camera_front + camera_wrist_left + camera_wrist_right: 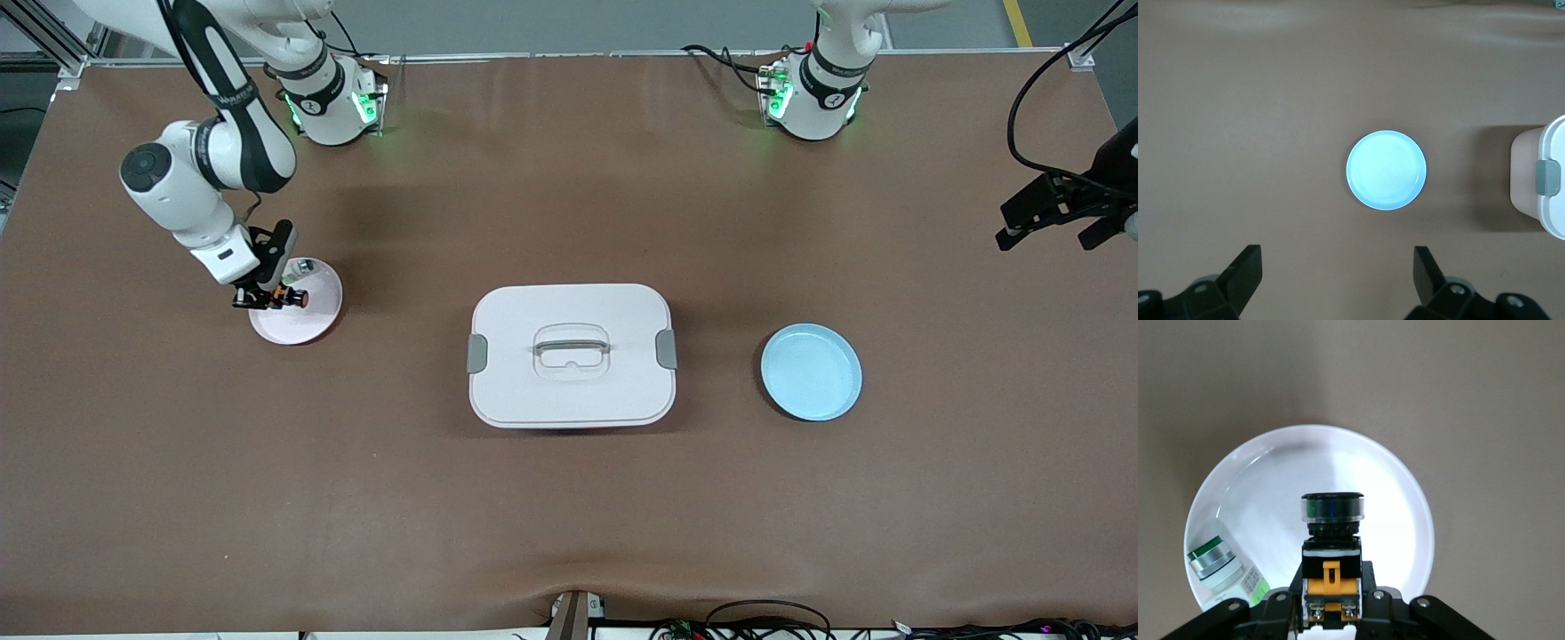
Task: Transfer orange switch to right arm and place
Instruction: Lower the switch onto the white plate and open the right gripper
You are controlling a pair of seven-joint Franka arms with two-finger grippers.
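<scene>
The right tool (267,298) is clamped on the orange switch (286,298), holding it just above the pink plate (313,322) at the right arm's end of the tabletop (569,498). In the right wrist view the fingers (1373,600) grip the switch (1331,570) by its black and orange body, with the round button end pointing away from the tool over the middle of the plate (1405,493). A small white, green and silver part (1221,570) lies on the same plate near its rim; in the front view that part (304,266) sits on the plate's edge farther from the camera than the switch.

The white lidded box (571,354) stands at the middle of the tabletop, its lid closed, a handle in the top and a grey latch at each end. Between the box and the left arm's end lies the blue plate (811,371), with nothing on it.

The left tool (1058,218) waits high over the left arm's end of the tabletop, its jaws spread wide and holding nothing. The left wrist view shows its fingers (1245,270) well apart, with the blue plate (1386,170) below and a corner of the box (1545,180) at the edge.
</scene>
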